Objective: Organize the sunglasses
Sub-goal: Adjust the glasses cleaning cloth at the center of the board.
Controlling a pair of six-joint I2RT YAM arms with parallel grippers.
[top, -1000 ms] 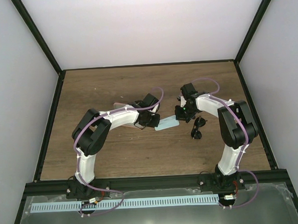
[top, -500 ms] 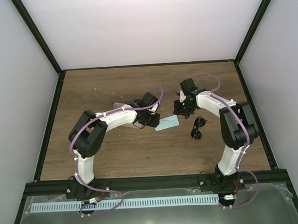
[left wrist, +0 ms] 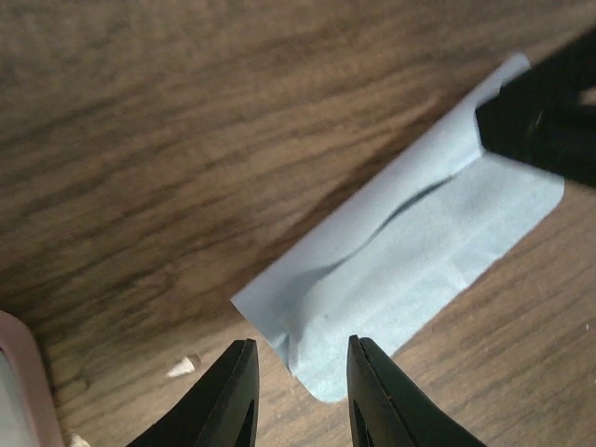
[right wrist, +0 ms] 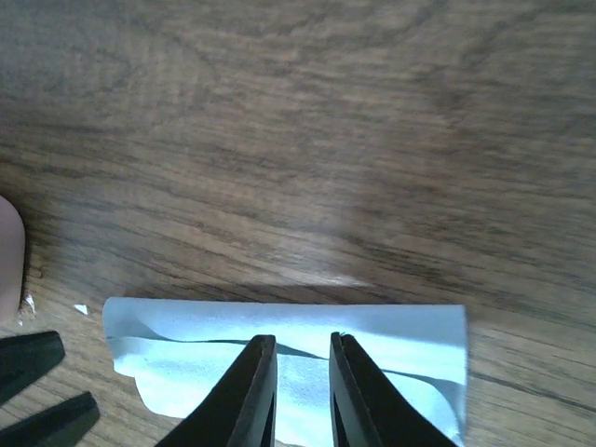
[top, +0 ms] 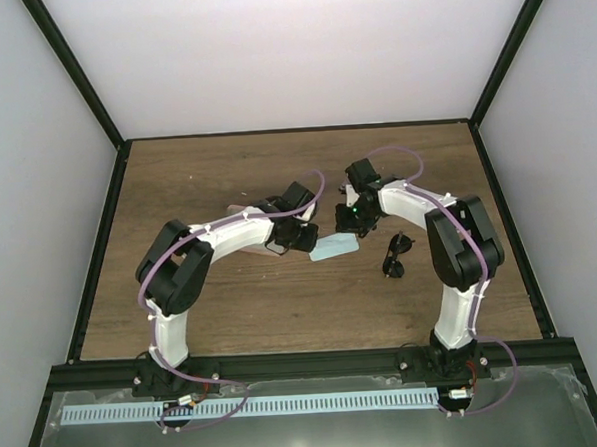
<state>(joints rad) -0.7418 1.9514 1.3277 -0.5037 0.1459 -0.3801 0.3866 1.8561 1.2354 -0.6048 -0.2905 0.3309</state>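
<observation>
The small black sunglasses (top: 395,253) lie on the wooden table to the right of the light blue cloth (top: 335,247), apart from both grippers, and show in neither wrist view. The cloth lies folded over on itself (left wrist: 410,251). My left gripper (top: 301,235) is open, its jaws low over the cloth's near-left corner (left wrist: 300,372). My right gripper (top: 350,219) is open by a narrow gap, its fingertips over the cloth's far side (right wrist: 303,349). The cloth (right wrist: 279,358) shows between the right jaws, and neither gripper holds anything.
The pink case (top: 240,209) lies left of the cloth, mostly hidden under the left arm. Its edge shows in the left wrist view (left wrist: 14,382) and in the right wrist view (right wrist: 7,261). Black frame rails border the table.
My right gripper has moved left, away from the sunglasses and onto the far side of the cloth. The left gripper, cloth and sunglasses have hardly moved.
</observation>
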